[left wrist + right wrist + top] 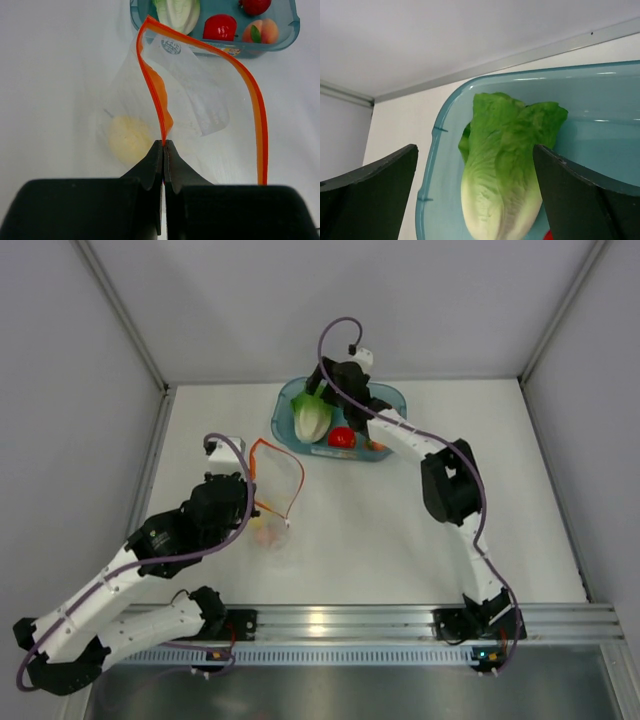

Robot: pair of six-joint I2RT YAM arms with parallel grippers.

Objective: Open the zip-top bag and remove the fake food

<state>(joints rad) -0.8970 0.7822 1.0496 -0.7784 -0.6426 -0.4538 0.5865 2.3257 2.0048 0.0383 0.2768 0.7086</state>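
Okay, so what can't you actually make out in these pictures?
Top view: the right claw tips, hidden under its own wrist above the teal bin.
Left wrist view: the pale yellow piece inside the zip-top bag, blurred by crinkly plastic.
Right wrist view: the lettuce base, cut off by the bottom edge.

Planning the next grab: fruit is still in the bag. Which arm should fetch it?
Right. The right gripper is open and empty above the lettuce in the bin, free to move. The left gripper is shut on the strip of the zip-top bag, holding its mouth open by the yellow fruit.
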